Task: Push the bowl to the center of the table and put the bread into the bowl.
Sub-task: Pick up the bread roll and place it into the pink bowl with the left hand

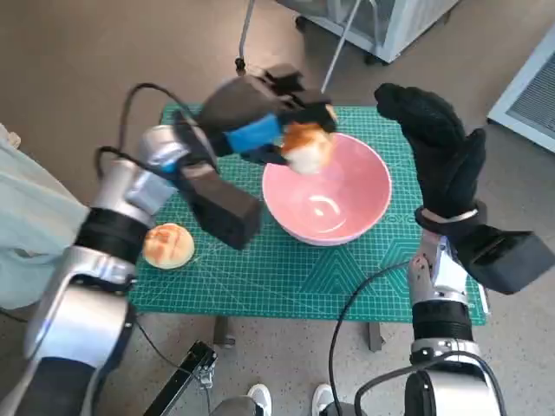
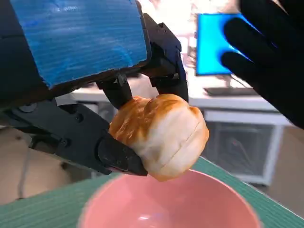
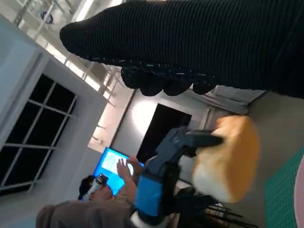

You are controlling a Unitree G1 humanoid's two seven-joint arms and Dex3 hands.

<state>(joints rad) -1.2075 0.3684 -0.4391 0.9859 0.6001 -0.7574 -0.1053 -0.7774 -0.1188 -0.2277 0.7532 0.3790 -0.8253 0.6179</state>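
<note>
My left hand (image 1: 260,117) grips a golden bread roll (image 1: 306,144) just above the far left rim of the pink bowl (image 1: 327,201). In the left wrist view the roll (image 2: 161,135) sits between the black fingers (image 2: 118,154), directly over the bowl (image 2: 171,206). A second bread roll (image 1: 168,244) lies on the green mat at the near left. My right hand (image 1: 442,147) in its glove stands upright beside the bowl's right side, fingers side by side and holding nothing. The right wrist view shows the left hand (image 3: 164,185) with the roll (image 3: 230,159).
The green cutting mat (image 1: 286,269) covers the small table. A white cabinet (image 1: 390,22) and a metal stand leg (image 1: 245,35) are beyond the far edge. Feet (image 1: 290,400) show at the near edge. A person (image 3: 95,209) sits by a blue screen (image 3: 114,164).
</note>
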